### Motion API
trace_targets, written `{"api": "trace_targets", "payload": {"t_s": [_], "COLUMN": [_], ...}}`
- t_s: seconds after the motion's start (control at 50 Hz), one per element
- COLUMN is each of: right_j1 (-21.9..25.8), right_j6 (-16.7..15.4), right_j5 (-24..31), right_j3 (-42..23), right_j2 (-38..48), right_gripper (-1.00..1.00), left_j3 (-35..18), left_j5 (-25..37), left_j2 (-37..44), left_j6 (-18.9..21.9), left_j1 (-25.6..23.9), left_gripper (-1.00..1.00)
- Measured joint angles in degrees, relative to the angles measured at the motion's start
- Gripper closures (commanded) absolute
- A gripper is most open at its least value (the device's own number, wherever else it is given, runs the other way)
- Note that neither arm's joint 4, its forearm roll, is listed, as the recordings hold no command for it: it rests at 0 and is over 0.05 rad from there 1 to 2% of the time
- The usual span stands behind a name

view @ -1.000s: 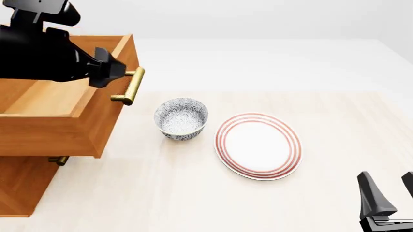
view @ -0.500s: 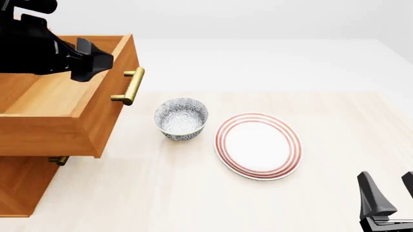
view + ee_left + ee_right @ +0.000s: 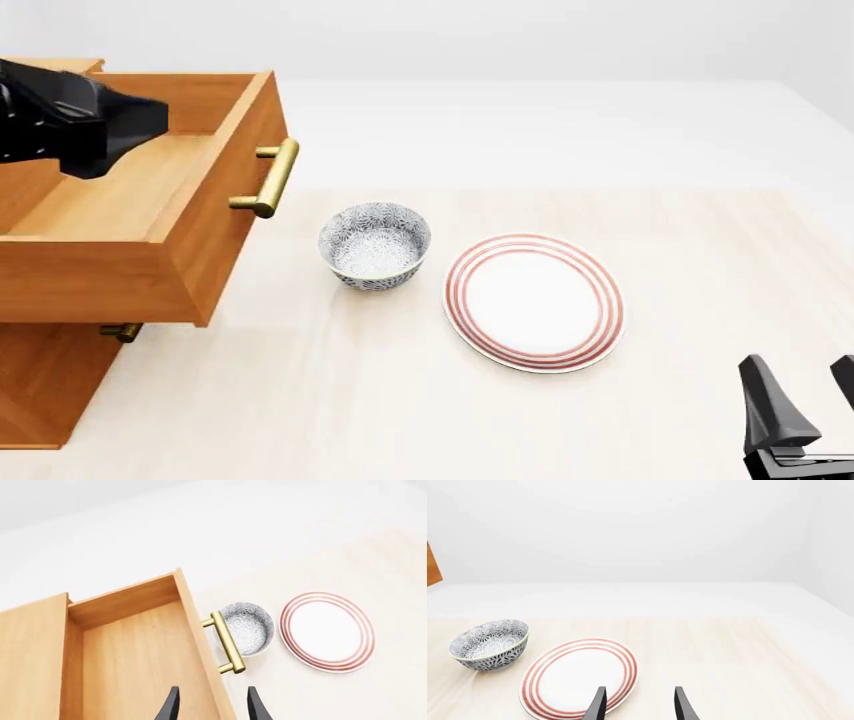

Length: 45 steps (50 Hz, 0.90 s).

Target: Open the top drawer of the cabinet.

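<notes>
Front view, left to right: orange-brown wooden cabinet (image 3: 47, 385) at the table's left edge; its top drawer (image 3: 147, 215) stands pulled well out, plain wood interior bare. Left gripper (image 3: 209, 709) hangs above the drawer, fingers parted, holding nothing. Brass cylindrical bar handle (image 3: 271, 178) is the one sound grasp point: rigid, smooth, likely slippery, so clamp mid-bar. Drawer looks stiff and fairly heavy, sliding straight. Patterned grey bowl (image 3: 375, 246), then red-ringed white plate (image 3: 534, 301). Right gripper (image 3: 636, 707) low at right, jaws apart, empty.
</notes>
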Motion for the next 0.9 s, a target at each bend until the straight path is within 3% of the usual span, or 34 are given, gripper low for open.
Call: {"api": "trace_targets", "payload": {"t_s": [0.9], "right_j1": [0.00], "right_j6": [0.00], "right_j5": [0.00], "right_j3": [0.00], "right_j2": [0.00], "right_gripper": [-1.00], "left_j3": [1.41], "left_j5": [-1.99], "left_j2": [-8.81], "left_j6": [0.01], "left_j1": [3.39], "left_gripper": [-1.00]}}
